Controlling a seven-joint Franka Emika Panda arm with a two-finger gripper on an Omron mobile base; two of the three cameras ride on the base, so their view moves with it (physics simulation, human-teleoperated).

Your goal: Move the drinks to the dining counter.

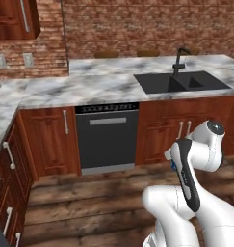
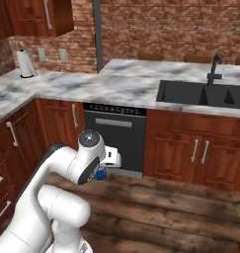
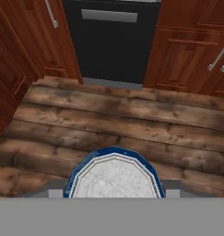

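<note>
Gripper clamps the blue-and-white round can (silvery top facing the camera), held over the dark wood-plank floor, before the black dishwasher.

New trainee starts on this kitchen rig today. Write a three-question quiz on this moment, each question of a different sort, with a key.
1. True or false: the blue-and-white can sits between the gripper's fingers, above the wood floor.
2. Which appliance faces the arm, under the dining counter?
A. oven
B. dishwasher
C. fridge
3. Fill in: the black faucet stands behind the black ______.

Key
1. True: the hand view shows the can's round top right at the gripper, with floor planks beyond it.
2. B
3. sink
</note>
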